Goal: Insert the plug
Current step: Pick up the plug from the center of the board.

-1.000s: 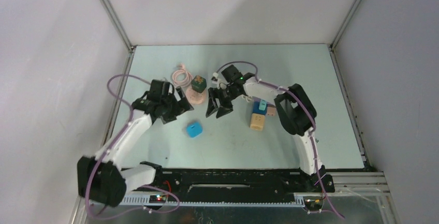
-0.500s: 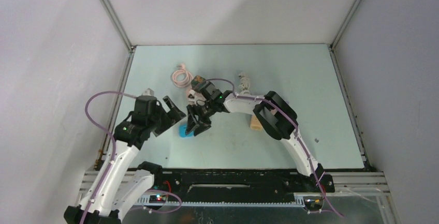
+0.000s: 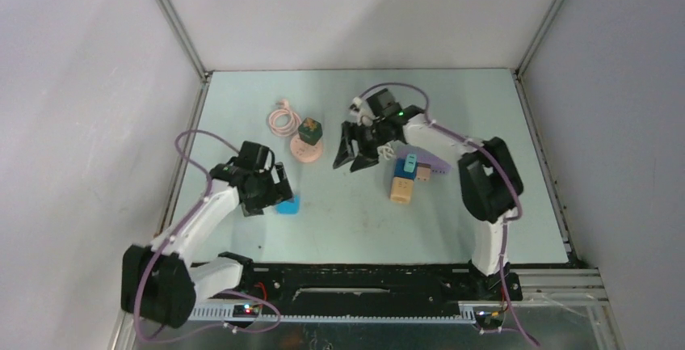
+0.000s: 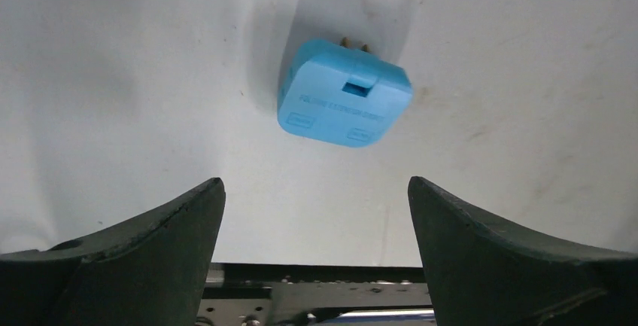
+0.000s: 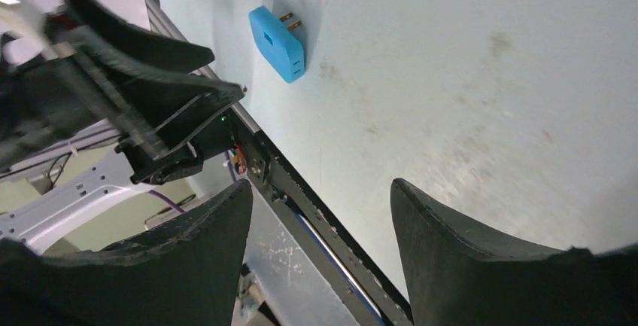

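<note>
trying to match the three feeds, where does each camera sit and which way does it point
Top external: above and behind the arms, looking down at the table; both arms, left gripper and right gripper show.
Left wrist: on the left arm, facing down at the blue plug lying ahead of its open fingers.
Right wrist: on the right arm, facing the table's near edge; own fingers and the left gripper show.
Shared: all three views show the blue plug.
</note>
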Controlling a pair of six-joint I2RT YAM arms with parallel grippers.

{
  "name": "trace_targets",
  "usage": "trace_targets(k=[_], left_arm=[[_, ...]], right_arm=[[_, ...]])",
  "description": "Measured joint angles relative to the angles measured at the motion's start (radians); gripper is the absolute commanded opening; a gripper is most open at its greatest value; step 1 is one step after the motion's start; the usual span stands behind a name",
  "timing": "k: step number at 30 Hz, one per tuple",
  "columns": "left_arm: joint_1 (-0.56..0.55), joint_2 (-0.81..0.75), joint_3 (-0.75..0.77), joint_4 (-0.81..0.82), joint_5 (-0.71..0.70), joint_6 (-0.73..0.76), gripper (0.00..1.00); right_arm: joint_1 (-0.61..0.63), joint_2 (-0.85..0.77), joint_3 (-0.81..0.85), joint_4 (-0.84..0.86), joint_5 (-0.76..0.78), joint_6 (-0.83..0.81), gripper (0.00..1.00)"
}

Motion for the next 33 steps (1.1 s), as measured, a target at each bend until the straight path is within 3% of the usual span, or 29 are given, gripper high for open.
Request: trace_targets(k=[8,19,27,33], left_arm=[[-0.073,0.272,0.101,-0.001,-0.064,0.186,0.97],[-0.108,0.483,0.212,0.034,-0.080,0.301,0.90],[-0.113,0.537,0.214,0.056,-0.066,0.306,0.69],[-0.125,0.554,0.229,0.058,-0.065,0.305,0.62]], right_arm=[[-0.094,-0.180,-0.011,-0.135,0.055,-0.079,0.72],[-0.144,-0.212,-0.011,-0.195,0.053,-0.101,0.73],[-0.160,-0.212,-0.011,-0.204,0.047,-0.114,0.72],[-0.164,-0.210,-0.011,-0.207,0.034,-0.119,0.73]])
